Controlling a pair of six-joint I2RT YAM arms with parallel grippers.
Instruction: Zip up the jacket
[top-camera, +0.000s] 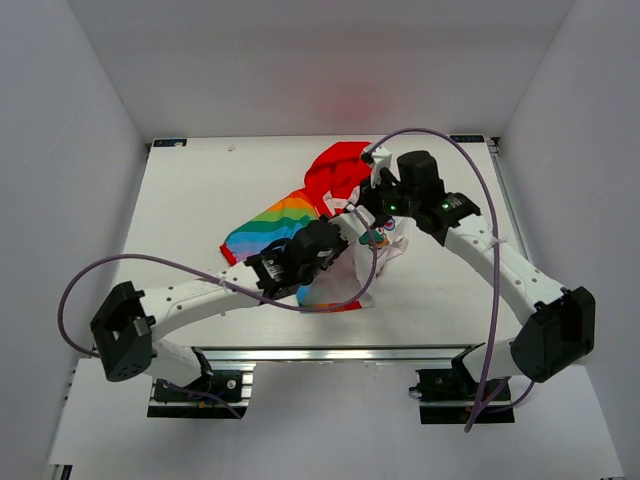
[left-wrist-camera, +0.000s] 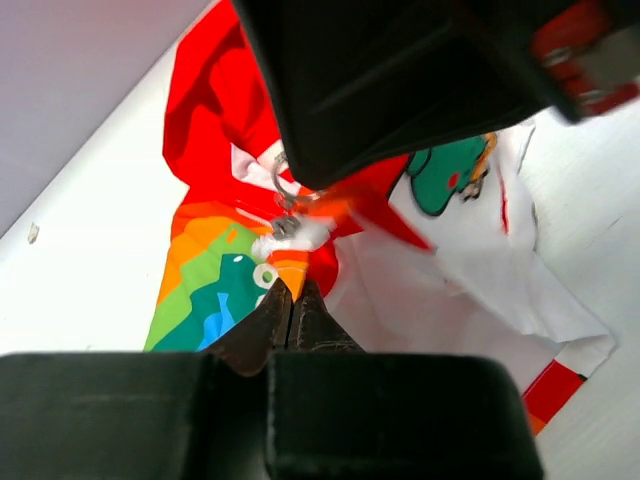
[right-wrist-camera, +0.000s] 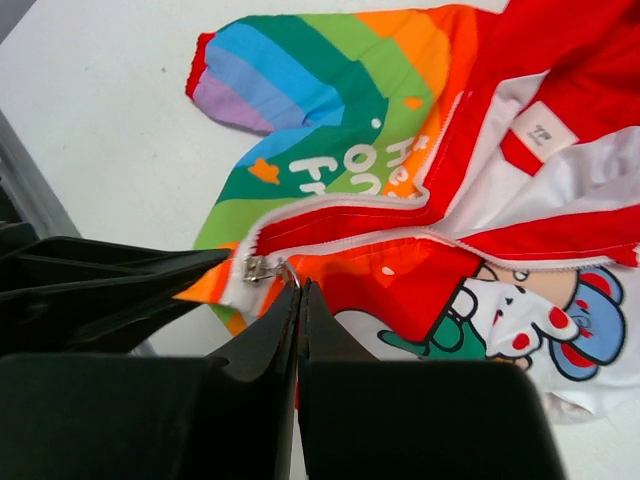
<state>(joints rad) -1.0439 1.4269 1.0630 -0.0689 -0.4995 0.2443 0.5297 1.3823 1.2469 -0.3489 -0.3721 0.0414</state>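
The jacket lies mid-table, its red hood at the far end and a rainbow sleeve out to the left. My left gripper is shut on the jacket's orange bottom edge just below the zipper slider. My right gripper is shut on the metal ring pull of the slider. The slider sits at the low end of the white zipper, whose two sides spread apart beyond it. In the top view the two grippers, left and right, meet over the jacket's front.
The white table is walled in white on the left, right and back. A metal rail runs along the near edge by the arm bases. Purple cables loop over both arms.
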